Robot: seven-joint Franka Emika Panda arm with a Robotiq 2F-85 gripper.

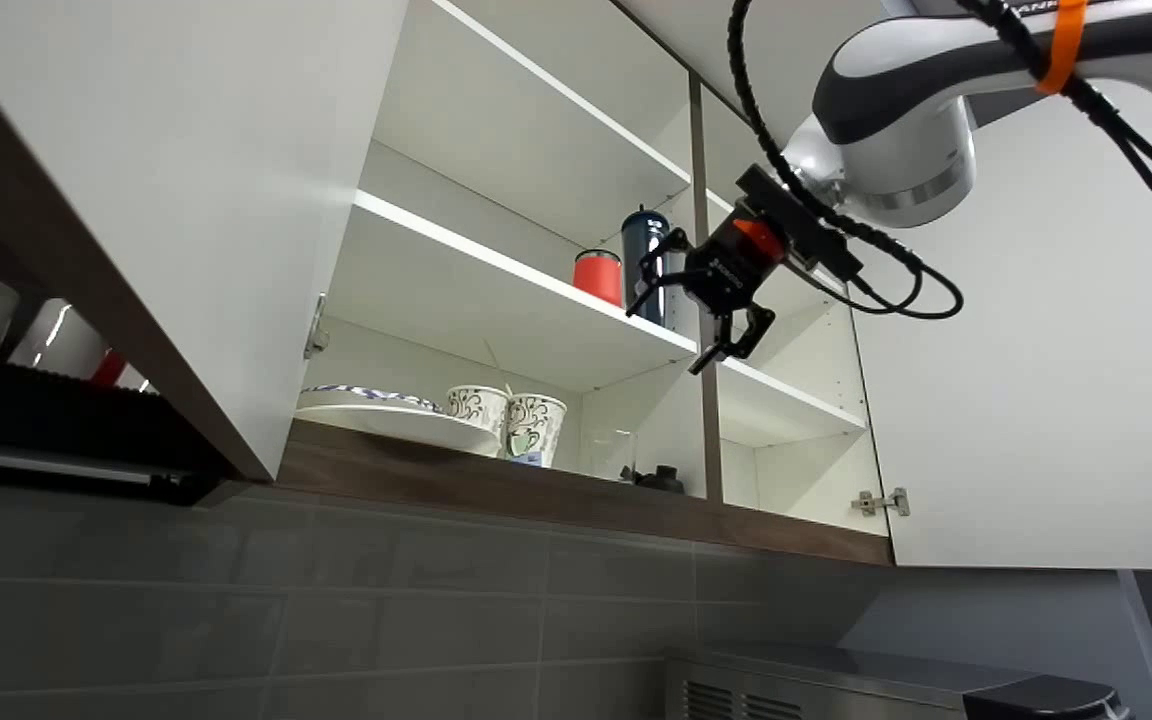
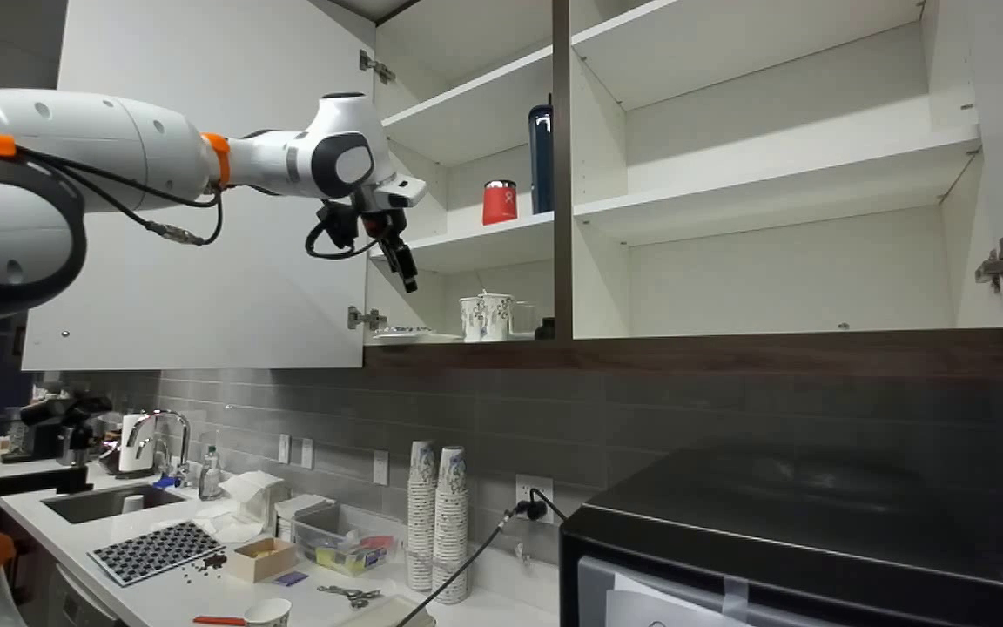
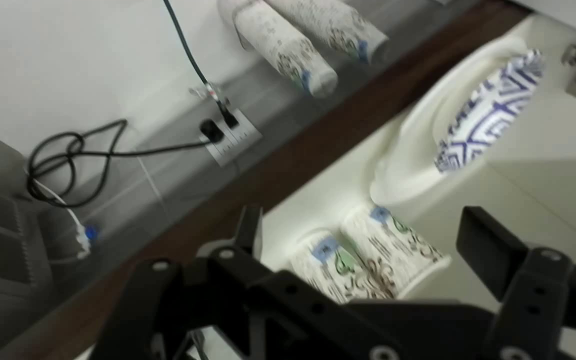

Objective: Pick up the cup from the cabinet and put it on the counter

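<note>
Two pale paper cups with dark swirl patterns stand side by side on the cabinet's bottom level, the front cup (image 1: 536, 420) (image 2: 496, 315) and the rear cup (image 1: 477, 402) (image 2: 470, 319). In the wrist view both cups (image 3: 388, 240) (image 3: 325, 260) show beyond and between the fingers, partly hidden by them. The white cabinet (image 1: 496, 502) (image 2: 780, 353) has open doors and a brown bottom edge. My gripper (image 1: 662, 340) (image 2: 410, 286) (image 3: 368, 232) is open and empty. It points down in front of the middle shelf, above the cups and apart from them. The white counter (image 2: 140, 601) lies below.
The middle shelf holds a red cup (image 1: 597, 280) and a tall dark bottle (image 1: 642, 260). Plates (image 1: 406, 428) sit beside the cups, with a clear glass (image 1: 616, 455) on their other side. An open door (image 2: 197, 218) stands behind the arm. Stacked paper cups (image 2: 421, 522) stand on the counter.
</note>
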